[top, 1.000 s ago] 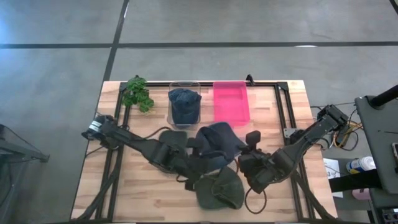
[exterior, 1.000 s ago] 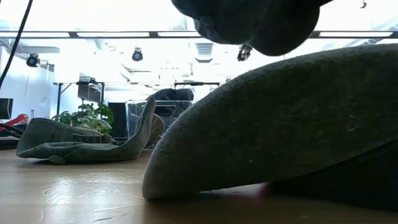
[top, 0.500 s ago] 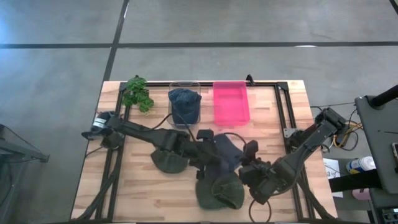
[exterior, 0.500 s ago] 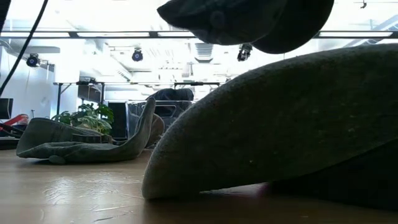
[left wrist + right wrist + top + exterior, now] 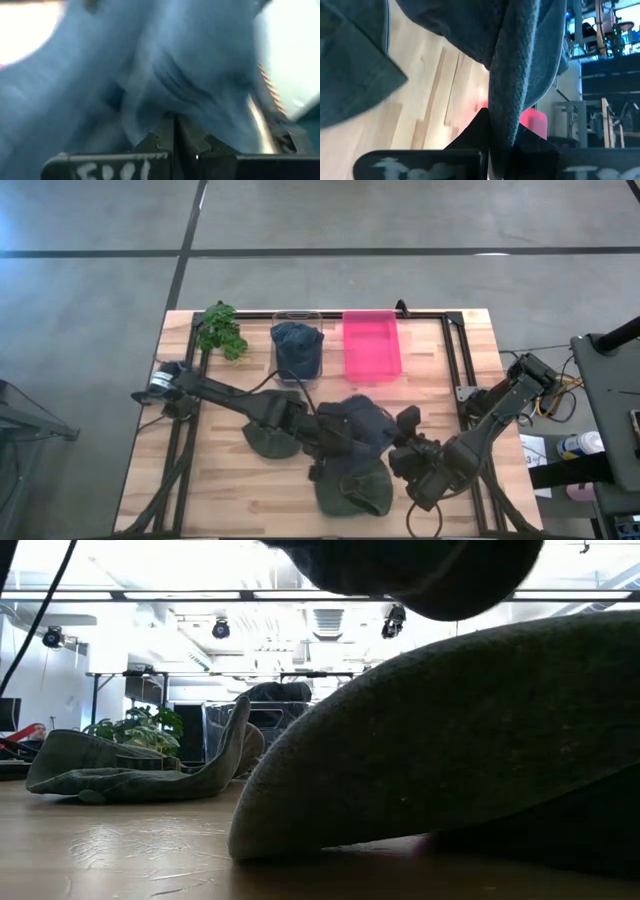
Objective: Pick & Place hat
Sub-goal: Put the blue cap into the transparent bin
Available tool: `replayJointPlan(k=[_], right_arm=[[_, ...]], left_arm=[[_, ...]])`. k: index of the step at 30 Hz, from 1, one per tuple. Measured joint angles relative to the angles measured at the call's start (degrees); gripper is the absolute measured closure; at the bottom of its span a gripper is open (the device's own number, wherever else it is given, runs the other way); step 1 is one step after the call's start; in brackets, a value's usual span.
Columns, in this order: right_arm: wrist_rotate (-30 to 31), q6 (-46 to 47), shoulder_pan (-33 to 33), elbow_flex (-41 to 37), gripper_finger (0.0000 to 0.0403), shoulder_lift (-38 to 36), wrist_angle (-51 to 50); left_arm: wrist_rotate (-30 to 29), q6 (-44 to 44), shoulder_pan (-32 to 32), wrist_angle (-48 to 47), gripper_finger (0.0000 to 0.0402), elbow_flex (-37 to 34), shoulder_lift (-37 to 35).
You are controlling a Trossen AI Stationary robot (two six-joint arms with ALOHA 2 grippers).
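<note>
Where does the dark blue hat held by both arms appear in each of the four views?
High view: dark blue fabric hat mid-table, between the left end effector and the right end effector.
Low view: dark shape at top centre.
Left wrist view: fills the picture.
Right wrist view: hangs from above.
Shared landmark: pink plastic bin, also in the right wrist view.

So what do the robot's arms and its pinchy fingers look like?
Both arms are dark, nearly black, built of chunky jointed segments. The left arm has a pale, silvery part at its base, and black cables loop around the right arm. Up close, the left gripper and right gripper each have two black angular fingers, with a flat black bar below carrying smudgy white handwritten marks.
</note>
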Motion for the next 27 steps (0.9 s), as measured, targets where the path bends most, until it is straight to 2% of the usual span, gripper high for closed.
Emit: replayJointPlan(k=[2,4,9,11,14,20,25,27], right_arm=[[0.1,2.0,0.1,-0.1,0.039,-0.1,-1.2],[0.1,2.2,0.5,0.0,0.039,-0.2,-0.9],[-1.6,-2.2,1.6,0.0,0.039,-0.3,4.5],[-1.6,-3.3,1.6,0.0,0.039,-0.3,4.3],[-1.5,-3.6,1.5,0.0,0.039,-0.7,4.3],[-3.6,-3.5,1.6,-0.8,0.039,-0.7,2.5],[-3.6,-3.4,1.5,-1.8,0.039,-0.7,1.5],[-3.6,-3.6,1.5,-1.9,0.039,-0.7,1.5]], left_arm=[[0.5,2.3,-0.8,-4.3,0.0387,-0.2,-0.1],[-1.6,4.4,-1.2,-6.7,0.0387,-0.8,-0.1],[-14.8,5.1,-0.8,-2.3,0.0388,1.5,-0.5],[-11.7,4.0,-0.3,0.8,0.0388,1.6,-0.6],[-4.8,5.6,-0.2,-0.9,0.0387,1.3,0.4],[-5.5,3.8,-1.2,-3.2,0.0387,4.5,-0.8],[-5.6,3.1,-1.8,-12.6,0.0387,8.5,-1.5],[-7.6,3.2,-2.0,-15.1,0.0387,9.1,-1.3]])
